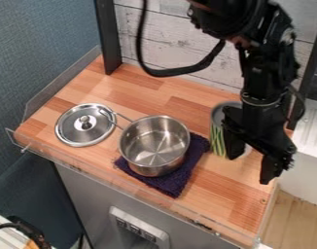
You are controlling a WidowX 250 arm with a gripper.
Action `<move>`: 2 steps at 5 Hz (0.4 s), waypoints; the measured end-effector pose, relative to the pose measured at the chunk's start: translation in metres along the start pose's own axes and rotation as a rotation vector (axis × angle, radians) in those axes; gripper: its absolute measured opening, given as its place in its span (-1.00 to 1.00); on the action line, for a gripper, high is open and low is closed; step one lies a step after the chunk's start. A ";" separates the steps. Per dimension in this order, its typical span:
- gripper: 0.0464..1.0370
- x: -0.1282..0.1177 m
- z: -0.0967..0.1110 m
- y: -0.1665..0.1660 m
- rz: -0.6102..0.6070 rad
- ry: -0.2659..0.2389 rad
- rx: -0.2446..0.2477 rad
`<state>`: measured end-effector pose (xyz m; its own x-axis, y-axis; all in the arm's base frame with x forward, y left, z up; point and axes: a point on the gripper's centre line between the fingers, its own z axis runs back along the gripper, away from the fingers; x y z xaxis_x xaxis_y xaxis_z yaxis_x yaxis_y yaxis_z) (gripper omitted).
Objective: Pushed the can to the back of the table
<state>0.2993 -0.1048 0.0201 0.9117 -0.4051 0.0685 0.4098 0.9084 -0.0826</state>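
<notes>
While the gripper (253, 168) hangs with fingers apart, the can (217, 139) stands partly behind it.

blocky black arm (268, 68) at upper right, with a thick black cable (177, 72), slim silvery ring (260, 103) and angular black gripper (253, 164).

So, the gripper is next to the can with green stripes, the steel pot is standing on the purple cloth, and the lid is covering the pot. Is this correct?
Not about the lid: the camera view shows it on the wooden tabletop, beside the uncovered pot. The gripper, can and cloth are as you say.
</notes>
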 end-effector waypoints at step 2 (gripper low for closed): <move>0.92 0.025 -0.017 0.018 0.021 0.016 -0.050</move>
<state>0.3304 -0.1003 0.0033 0.9203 -0.3879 0.0504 0.3911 0.9106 -0.1338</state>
